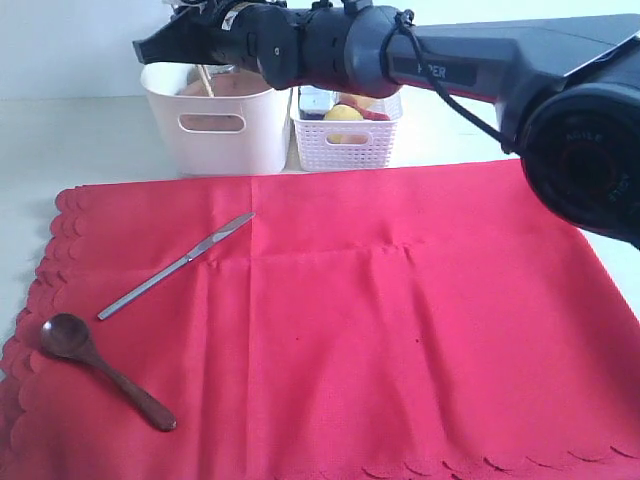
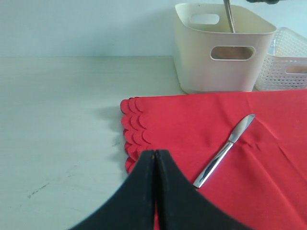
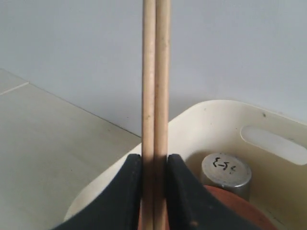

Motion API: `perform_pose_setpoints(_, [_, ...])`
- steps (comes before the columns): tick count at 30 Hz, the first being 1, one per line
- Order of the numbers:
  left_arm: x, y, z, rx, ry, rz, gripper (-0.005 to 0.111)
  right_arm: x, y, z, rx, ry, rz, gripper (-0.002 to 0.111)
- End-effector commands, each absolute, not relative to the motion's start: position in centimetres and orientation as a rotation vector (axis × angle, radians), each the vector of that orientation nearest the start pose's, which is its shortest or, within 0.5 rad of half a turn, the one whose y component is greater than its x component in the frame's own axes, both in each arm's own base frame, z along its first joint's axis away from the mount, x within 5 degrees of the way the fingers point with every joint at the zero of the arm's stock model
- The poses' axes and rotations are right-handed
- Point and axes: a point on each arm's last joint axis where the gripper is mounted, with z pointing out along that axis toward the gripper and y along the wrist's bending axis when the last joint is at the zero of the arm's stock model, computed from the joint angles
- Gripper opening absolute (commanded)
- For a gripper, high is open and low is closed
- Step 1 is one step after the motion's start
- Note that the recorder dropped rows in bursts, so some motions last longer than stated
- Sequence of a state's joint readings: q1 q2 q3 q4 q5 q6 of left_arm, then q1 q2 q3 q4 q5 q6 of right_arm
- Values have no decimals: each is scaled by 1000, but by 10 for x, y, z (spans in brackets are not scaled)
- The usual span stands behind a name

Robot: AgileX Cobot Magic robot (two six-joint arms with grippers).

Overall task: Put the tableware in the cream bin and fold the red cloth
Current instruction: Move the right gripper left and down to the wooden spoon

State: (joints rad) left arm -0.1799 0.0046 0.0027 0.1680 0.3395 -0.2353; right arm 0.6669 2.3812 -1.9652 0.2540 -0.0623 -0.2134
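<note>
The red cloth lies spread flat on the table, with its scalloped corner just beyond my left gripper, which is shut and empty. On the cloth lie a metal knife and a dark wooden spoon. My right gripper is shut on a pair of wooden chopsticks, held upright over the cream bin. In the bin are an upturned steel cup and a brown wooden plate. No white bowl shows.
A white lattice basket with food stands right of the cream bin, at the cloth's far edge. My right arm reaches across the back of the table. Bare pale tabletop lies left of the cloth.
</note>
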Motion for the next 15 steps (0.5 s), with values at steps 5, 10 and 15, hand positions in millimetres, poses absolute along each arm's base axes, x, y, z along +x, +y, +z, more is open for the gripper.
perform_pose_setpoints(5, [54, -5, 184, 59, 1808, -138, 1, 447, 351, 182, -632, 1775, 423, 0])
perform_pose_setpoints(10, [54, -5, 184, 59, 1808, -138, 1, 446, 351, 180, -653, 1782, 412, 0])
perform_pose_setpoints(15, [54, -5, 184, 59, 1808, -138, 1, 443, 351, 180, -674, 1834, 422, 14])
